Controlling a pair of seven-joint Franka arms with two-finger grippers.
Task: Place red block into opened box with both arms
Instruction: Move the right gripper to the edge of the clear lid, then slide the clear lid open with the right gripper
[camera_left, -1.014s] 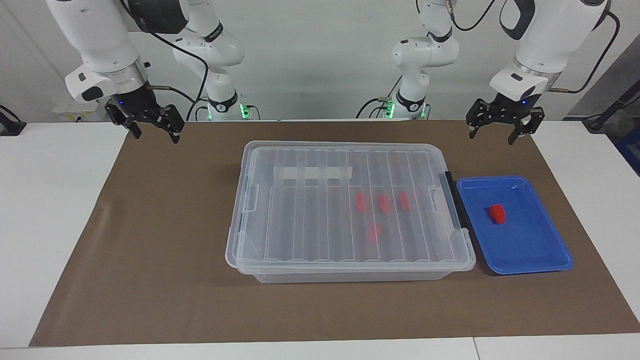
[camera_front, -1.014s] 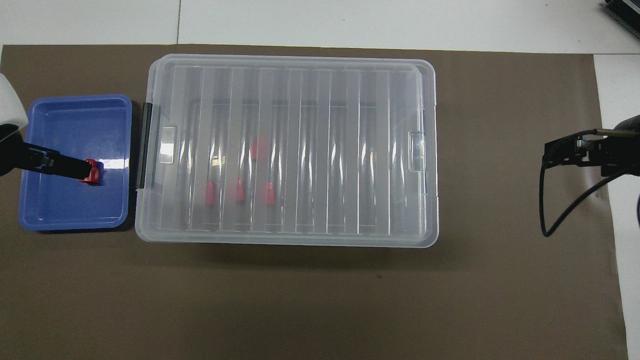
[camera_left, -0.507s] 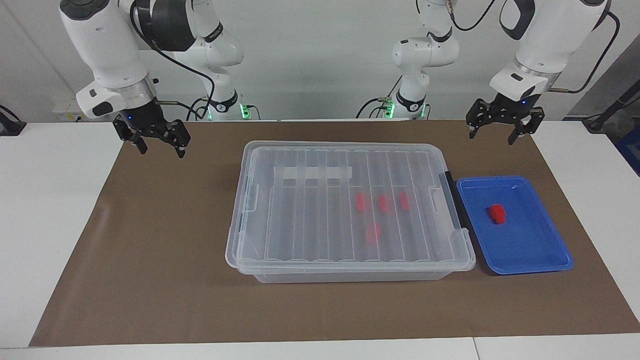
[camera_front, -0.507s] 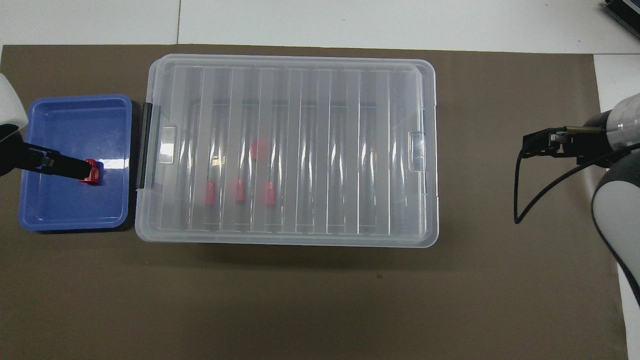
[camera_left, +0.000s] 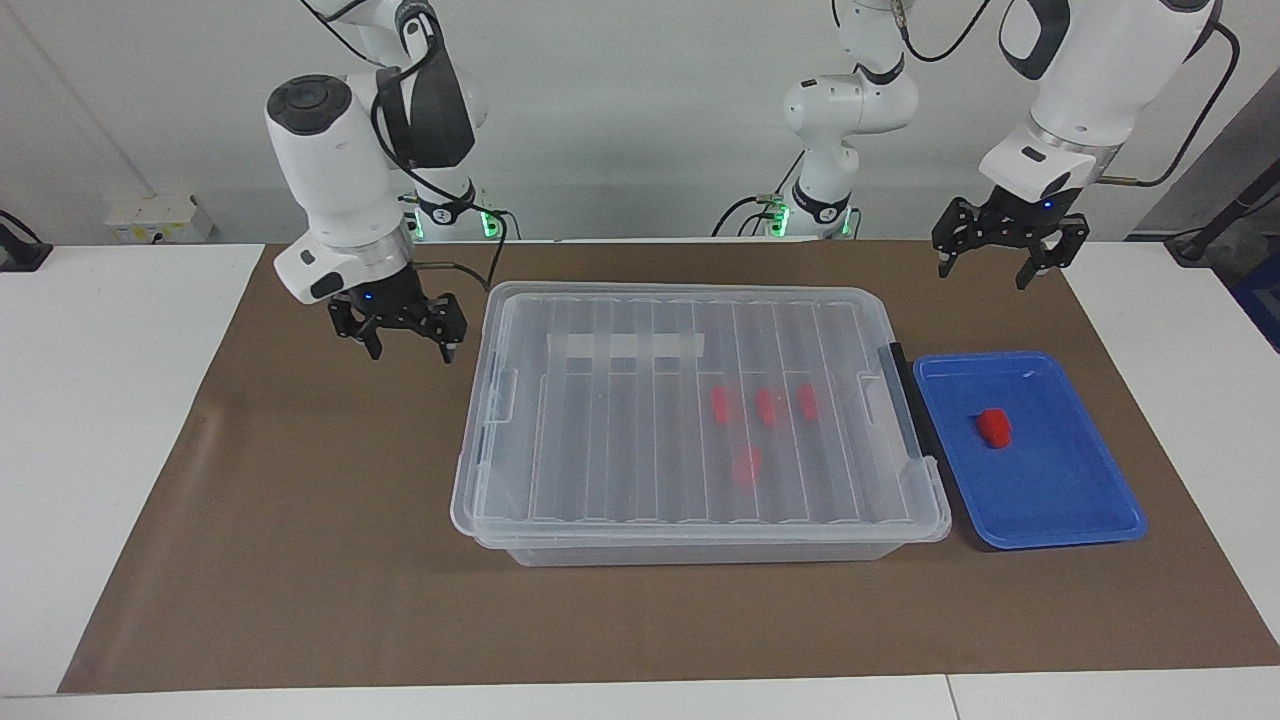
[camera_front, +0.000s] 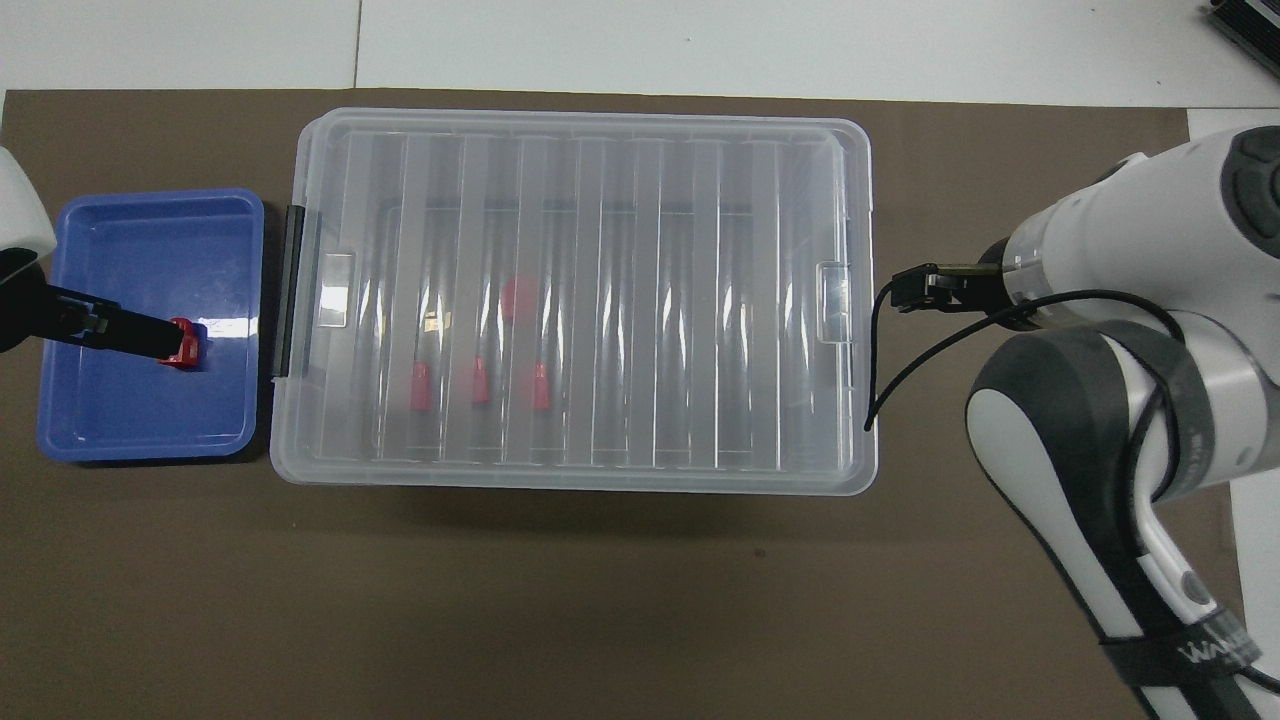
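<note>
So here's the setup: big clear plastic storage box (camera_left: 690, 420) sits in the middle of a brown mat (camera_left: 300, 560), and its ribbed see-through lid (camera_left: 690, 400) is on, closed flat, with a strip of reflected light (camera_left: 627, 346) across a few ribs. The black latch (camera_left: 905, 400) is on the end toward the left arm.

The right gripper (camera_left: 405, 340) hangs over the mat just beside the box's other end, close to the middle of that end, not touching the box. Its fingers are spread apart and it's carrying nothing.

The left gripper (camera_left: 1000, 262) is up in the air, also spread wide and empty. Below it is a blue tray (camera_left: 1060, 510), sitting right beside the latch end of the box. The red block (camera_left: 994, 427) lies loose in that tray, roughly in the middle, well apart from the claw's fingertips. In the overhead shot the claw's finger covers part of the block (camera_front: 186, 342), but the facing shot shows it's raised well clear.

Four more red blocks (camera_left: 766, 406) show blurry through the lid, inside the box: three in a row, one by itself farther from the robots, all in the half toward the left gripper.
</note>
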